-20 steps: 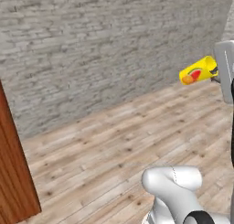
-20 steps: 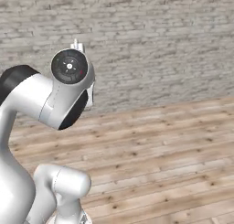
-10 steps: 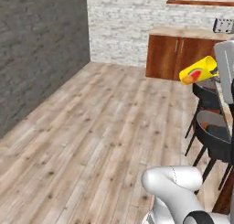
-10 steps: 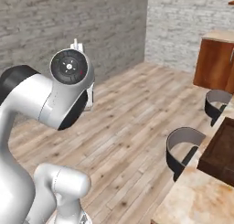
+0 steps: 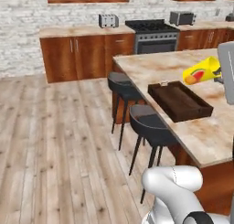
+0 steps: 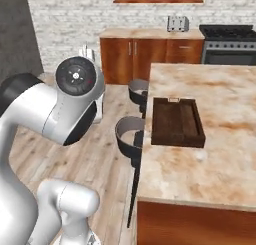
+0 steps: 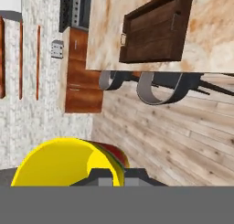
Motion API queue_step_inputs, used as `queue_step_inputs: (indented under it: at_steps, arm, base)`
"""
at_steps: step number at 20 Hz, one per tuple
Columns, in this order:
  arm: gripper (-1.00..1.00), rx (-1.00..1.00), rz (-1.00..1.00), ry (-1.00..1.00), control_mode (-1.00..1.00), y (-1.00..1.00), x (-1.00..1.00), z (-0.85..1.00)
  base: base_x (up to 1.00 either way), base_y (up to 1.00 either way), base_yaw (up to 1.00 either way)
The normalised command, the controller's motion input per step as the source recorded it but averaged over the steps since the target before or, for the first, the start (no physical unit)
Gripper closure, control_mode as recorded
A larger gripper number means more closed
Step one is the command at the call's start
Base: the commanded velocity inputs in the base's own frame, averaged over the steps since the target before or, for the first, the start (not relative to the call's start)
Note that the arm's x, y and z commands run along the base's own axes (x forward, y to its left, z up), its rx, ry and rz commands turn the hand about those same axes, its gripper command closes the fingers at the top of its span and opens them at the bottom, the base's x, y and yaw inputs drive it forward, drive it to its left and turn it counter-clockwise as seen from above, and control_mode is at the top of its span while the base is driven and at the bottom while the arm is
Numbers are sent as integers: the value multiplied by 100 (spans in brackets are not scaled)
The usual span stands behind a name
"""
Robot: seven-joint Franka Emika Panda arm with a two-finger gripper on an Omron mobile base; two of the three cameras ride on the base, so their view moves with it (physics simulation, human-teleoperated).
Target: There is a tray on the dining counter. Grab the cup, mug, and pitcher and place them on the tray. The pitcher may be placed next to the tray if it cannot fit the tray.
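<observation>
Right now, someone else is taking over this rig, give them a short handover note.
Gripper: shut on the cup, carried tilted on its side above the floor beside the dining counter.
Tray: on the counter near the stool-side edge, nothing on it.
Done: cup picked up and brought to the counter.
Left: set the cup on the tray, then fetch the mug and the pitcher.

- Cup (image 5: 201, 75): its open end is at the white hand at the right edge of the left base view; the grip contact itself is hidden.
- Cup, hand view: lower part cut off by the bottom band.
- Gripper (image 7: 112, 176): fingertips barely visible; jaw opening cannot be judged.
- Dining counter (image 6: 220, 169): right side cut off by the frame edge.
- Tray (image 7: 155, 29): far end cut off by the top edge.
</observation>
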Motion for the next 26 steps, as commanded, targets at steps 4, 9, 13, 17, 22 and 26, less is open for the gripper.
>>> queue_step_inputs:
  at_steps: [4, 9, 13, 17, 22, 26]
  arm:
    - [100, 0, 0, 0, 100, 0, 0, 0]
    - [100, 0, 0, 0, 100, 0, 0, 0]
    - [100, 0, 0, 0, 100, 0, 0, 0]
    - [100, 0, 0, 0, 100, 0, 0, 0]
    - [100, 0, 0, 0, 100, 0, 0, 0]
    - [100, 0, 0, 0, 100, 0, 0, 0]
  base:
    - [2, 13, -65]
    - [0, 63, -68]
    - [0, 79, -72]
    - [4, 91, -68]
    - [23, 99, -64]
    - [55, 100, -54]
